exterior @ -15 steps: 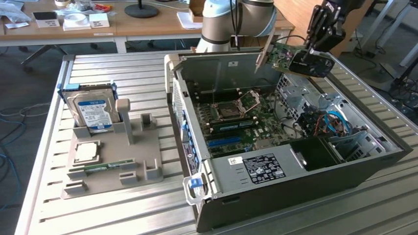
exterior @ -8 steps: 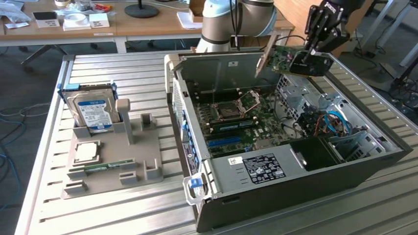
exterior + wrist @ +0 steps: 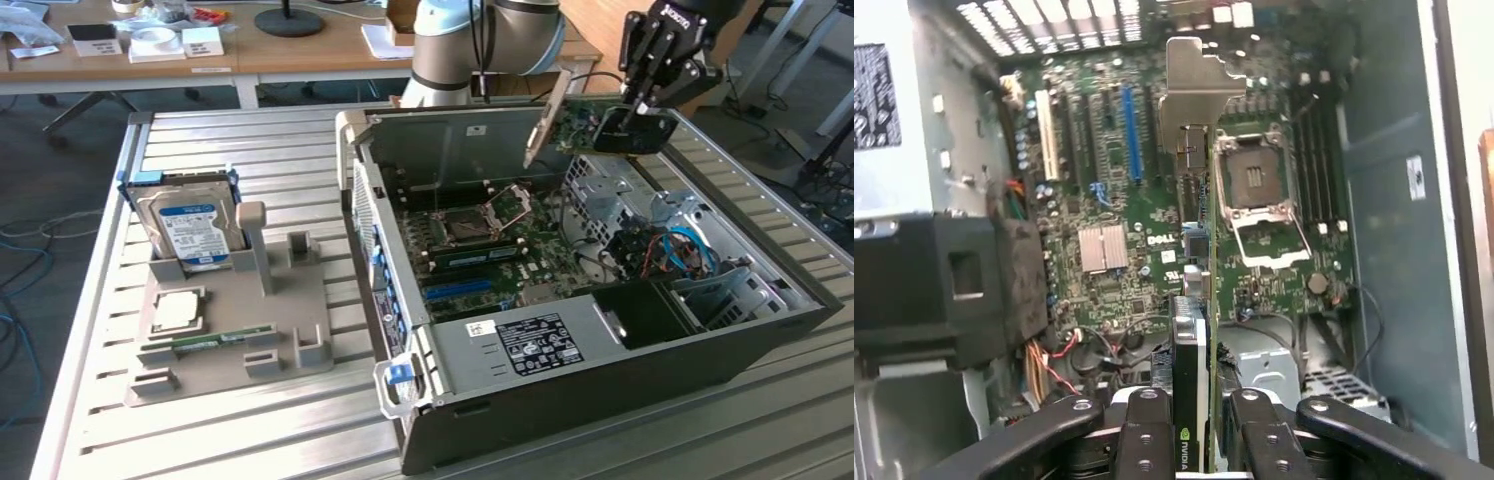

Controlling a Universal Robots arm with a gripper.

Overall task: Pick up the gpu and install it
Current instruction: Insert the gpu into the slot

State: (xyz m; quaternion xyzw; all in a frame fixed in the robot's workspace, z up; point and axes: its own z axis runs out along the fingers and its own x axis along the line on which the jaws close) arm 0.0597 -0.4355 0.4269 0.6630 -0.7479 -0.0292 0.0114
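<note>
So the black gripper (image 3: 630, 128) has its fingers partway closed, pinching the gpu (image 3: 577, 120) by one end. It's a thin flat green board with a black face and a shiny silver bracket, held on edge over the open grey metal case (image 3: 534, 395), above the green motherboard (image 3: 1104, 300).

We see our arm (image 3: 527, 30) standing at the top centre of the exterior view. Its black gripper (image 3: 627, 128) hangs in the upper right, tilted downward, with the fingers (image 3: 1144, 440) pressed in from both sides on the gpu (image 3: 574, 120).
</note>
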